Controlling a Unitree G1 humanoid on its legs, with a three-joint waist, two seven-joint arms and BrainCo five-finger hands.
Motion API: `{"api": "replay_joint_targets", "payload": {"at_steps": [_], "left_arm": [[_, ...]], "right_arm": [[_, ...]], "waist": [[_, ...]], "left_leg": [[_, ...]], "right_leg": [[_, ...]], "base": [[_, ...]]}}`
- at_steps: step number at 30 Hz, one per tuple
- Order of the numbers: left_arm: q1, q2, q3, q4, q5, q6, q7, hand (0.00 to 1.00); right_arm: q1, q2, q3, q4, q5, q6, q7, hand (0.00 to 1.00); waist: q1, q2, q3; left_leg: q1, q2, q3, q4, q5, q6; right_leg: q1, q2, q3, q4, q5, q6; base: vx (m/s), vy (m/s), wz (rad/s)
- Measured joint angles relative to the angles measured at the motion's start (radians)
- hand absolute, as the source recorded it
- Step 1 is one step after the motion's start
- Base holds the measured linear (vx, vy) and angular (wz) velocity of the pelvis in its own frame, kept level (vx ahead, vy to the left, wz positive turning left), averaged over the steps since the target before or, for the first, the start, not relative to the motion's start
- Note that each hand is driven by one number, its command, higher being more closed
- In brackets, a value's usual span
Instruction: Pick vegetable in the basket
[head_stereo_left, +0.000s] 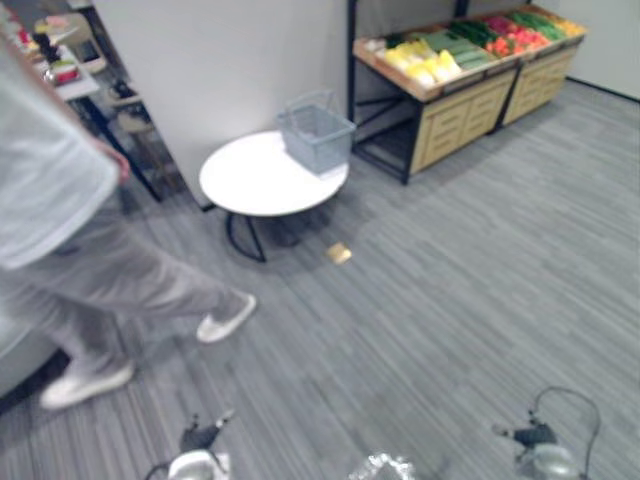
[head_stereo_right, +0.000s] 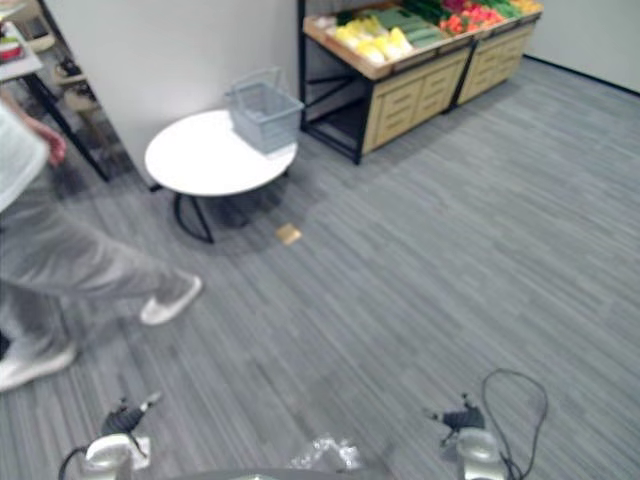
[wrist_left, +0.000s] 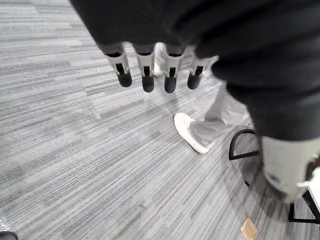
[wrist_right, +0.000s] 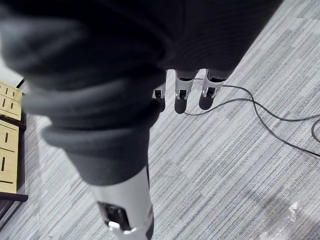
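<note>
While eye views show grey basket (head_stereo_left: 316, 135) on round white counter (head_stereo_left: 250, 185) and vegetables (head_stereo_left: 425, 62) on wooden stand (head_stereo_left: 462, 115) beside it, left wrist view shows person's white shoe (wrist_left: 190, 132); right wrist view shows stand drawers (wrist_right: 7, 130). Fingers straight, holding nothing, on left hand (wrist_left: 146, 70) and right hand (wrist_right: 181, 95) (both over floor (wrist_left: 75, 150)).

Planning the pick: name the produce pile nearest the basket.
The yellow pile, at the stand's end by the basket; green pile and red pile lie farther along.
</note>
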Motion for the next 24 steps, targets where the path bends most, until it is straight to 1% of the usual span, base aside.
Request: {"api": "replay_joint_targets", "payload": {"at_steps": [2, 6, 12, 15, 18, 21, 24], "left_arm": [[0.001, -0.007, -0.018, -0.022, 0.0, -0.002, -0.001, 0.0], [0.0, -0.018, -0.05, -0.029, 0.001, -0.003, -0.001, 0.0], [0.001, -0.044, -0.077, -0.029, 0.001, -0.003, 0.0, 0.0], [0.002, -0.046, -0.078, -0.029, 0.001, -0.002, 0.0, 0.0], [0.01, -0.047, -0.087, -0.028, 0.001, -0.001, -0.001, 0.0], [0.01, -0.047, -0.091, -0.028, 0.001, -0.001, -0.001, 0.0], [0.01, -0.053, -0.095, -0.028, 0.001, 0.0, -0.001, 0.0]], "right_arm": [[-0.001, -0.001, 0.016, -0.006, 0.0, -0.011, 0.001, 0.0], [0.0, -0.001, 0.021, -0.006, 0.0, -0.013, 0.002, 0.0], [0.0, -0.001, 0.023, -0.01, -0.001, -0.012, -0.001, 0.0], [0.005, 0.001, 0.023, -0.02, -0.001, -0.011, -0.002, 0.0], [0.02, 0.001, 0.022, -0.05, -0.001, -0.01, -0.003, 0.0], [0.028, 0.001, 0.021, -0.05, -0.001, -0.01, -0.003, 0.0], [0.035, 0.001, 0.02, -0.049, -0.001, -0.009, -0.003, 0.0]], "waist": [[0.001, -0.005, 0.006], [0.0, -0.004, 0.007], [-0.002, 0.013, 0.013], [-0.001, 0.019, 0.014], [-0.003, 0.021, 0.015], [-0.002, 0.024, 0.012], [-0.002, 0.029, 0.01]], "left_leg": [[-0.001, -0.002, 0.003, 0.01, -0.001, -0.001], [-0.003, -0.002, 0.003, 0.01, -0.003, 0.001], [-0.038, 0.007, -0.002, 0.012, -0.009, 0.011], [-0.046, 0.022, -0.001, 0.011, -0.02, 0.02], [-0.057, 0.029, 0.0, 0.026, -0.021, 0.019], [-0.07, 0.038, 0.002, 0.026, -0.026, 0.004], [-0.071, 0.043, 0.001, 0.023, -0.021, 0.001]], "right_leg": [[0.0, -0.004, 0.003, 0.001, 0.0, 0.0], [-0.002, -0.004, 0.002, 0.001, 0.0, 0.0], [-0.032, 0.005, -0.002, 0.0, -0.001, 0.001], [-0.043, 0.019, -0.003, 0.001, -0.003, -0.001], [-0.045, 0.024, -0.005, 0.002, -0.003, -0.001], [-0.06, 0.032, -0.007, 0.002, -0.008, -0.01], [-0.06, 0.038, -0.011, 0.003, -0.01, -0.013]], "base": [[-0.03, -0.012, -0.05], [-0.06, -0.034, -0.01], [-0.09, -0.05, 0.02], [-0.11, -0.065, -0.02], [-0.09, -0.066, -0.01], [-0.05, -0.064, 0.0], [0.04, -0.045, 0.02]]}}
